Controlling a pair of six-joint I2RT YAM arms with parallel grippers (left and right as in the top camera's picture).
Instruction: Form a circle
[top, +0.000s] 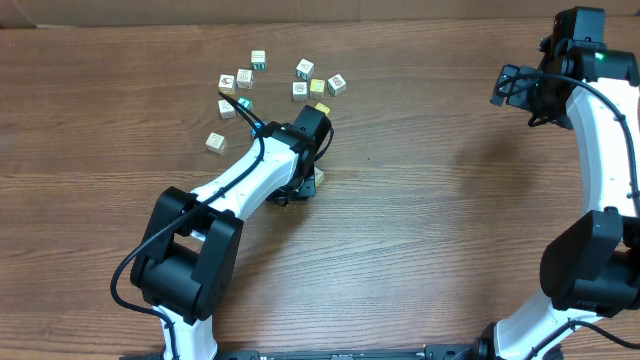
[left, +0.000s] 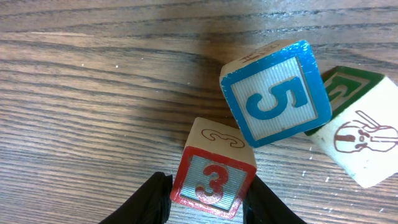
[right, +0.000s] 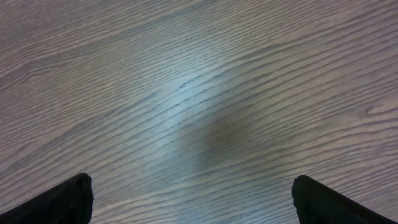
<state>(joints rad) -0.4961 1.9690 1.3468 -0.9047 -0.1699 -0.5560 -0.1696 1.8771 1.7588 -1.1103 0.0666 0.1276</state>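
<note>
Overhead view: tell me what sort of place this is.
Likely a robotics lab bench, not a home: two white-and-black robot arms mounted at a wood-grain table, small printed toy blocks scattered on it, and the left hand gripping a red block.

**Open wood on one side, cubes on the other**

The red cube (left: 211, 180) fills the gap between my left fingers (left: 149, 202). In my wrist view, the blue cube (left: 273, 93) stands just ahead to the right and touches its corner. The green-edged cube (left: 360, 137) presses on the blue one, so that side is blocked. To the left the worktop (left: 93, 93) is bare. Beyond, loose cubes (top: 303, 68) lie scattered. My right fingers (right: 68, 199) stand wide over bare wood.
</note>
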